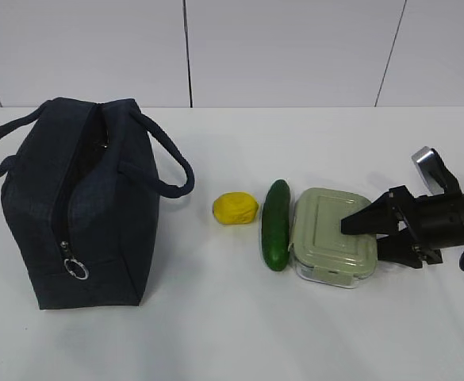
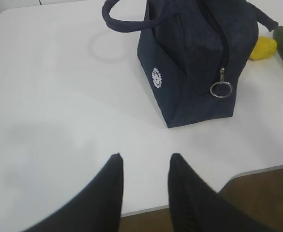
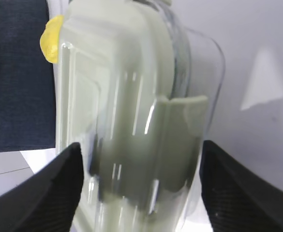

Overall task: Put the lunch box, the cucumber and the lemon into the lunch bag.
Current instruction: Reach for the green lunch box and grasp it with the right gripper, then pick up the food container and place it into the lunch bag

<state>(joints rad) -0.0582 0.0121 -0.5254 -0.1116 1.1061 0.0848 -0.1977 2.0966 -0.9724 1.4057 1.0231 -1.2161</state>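
A: Tabletop [image 1: 216, 341], white and flat, seen at a slant from the front. At the left stands the dark navy boxy fabric lunch bag [image 1: 97, 206] with two loop handles, its top zipper parted along the length and a silver ring pull [image 1: 76, 269] hanging at the near end.

B: And the food?

A: Right of the bag, well apart from it, lie three things in a row. First the small bright yellow lumpy lemon [image 1: 235, 209], then just beside it the smooth dark green cucumber [image 1: 276, 225], lying lengthwise front to back. Against the cucumber's right side sits the rectangular clear lunch box [image 1: 327, 238] with its pale sage-green clip-on lid.

B: What are the arms doing?

A: The black right gripper [image 1: 374, 236] reaches in from the right edge. Its fingers [image 3: 54, 193] are spread wide, one on each side of the lunch box's right end. Whether they press on it is hard to tell; the close view is blurred. The left gripper [image 2: 145, 166] hangs over bare table in front of the bag, fingers partly apart, holding nothing
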